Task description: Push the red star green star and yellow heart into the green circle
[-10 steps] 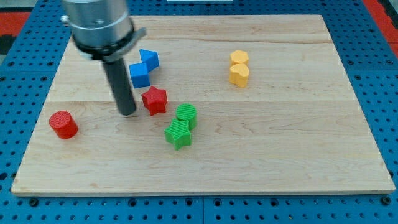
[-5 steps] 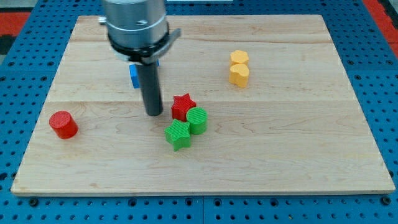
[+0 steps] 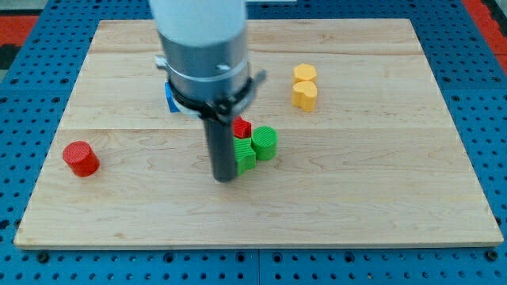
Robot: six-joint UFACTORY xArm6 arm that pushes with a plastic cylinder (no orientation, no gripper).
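Counter (image 3: 380,198): pale wooden board on a blue pegboard (image 3: 483,71), filling most of the frame.

Arm housing (image 3: 202,47): large grey-and-white cylinder at upper centre, carrying the dark rod. No pincer is fitted, so no open or closed state applies. My tip (image 3: 225,177) is set on the counter just left of centre, touching or very nearly touching the left side of the green star.

Green cylinder (image 3: 265,142) (taken as the task's green circle): seen just right of centre, the rightmost piece of a tight cluster.

Green star (image 3: 244,154): pressed against the left of the green cylinder, immediately right of my tip.

Red star (image 3: 242,127): only its upper right part is shown behind the rod; it is lodged at the upper left of the cluster, against both green pieces.

Yellow heart (image 3: 304,95): placed at upper right of centre, touching a yellow hexagonal block (image 3: 304,74) above it. It is well apart from the cluster, up and to the right of my tip.

Deciding relation, as judged: two stars appear delivered; the heart lies up-right of my tip and above-right of the green cylinder, so a push down and leftward from its far side is called for.

Red cylinder (image 3: 81,158): lower left, alone.

Blue block (image 3: 169,96): mostly hidden behind the housing; shape not determinable.
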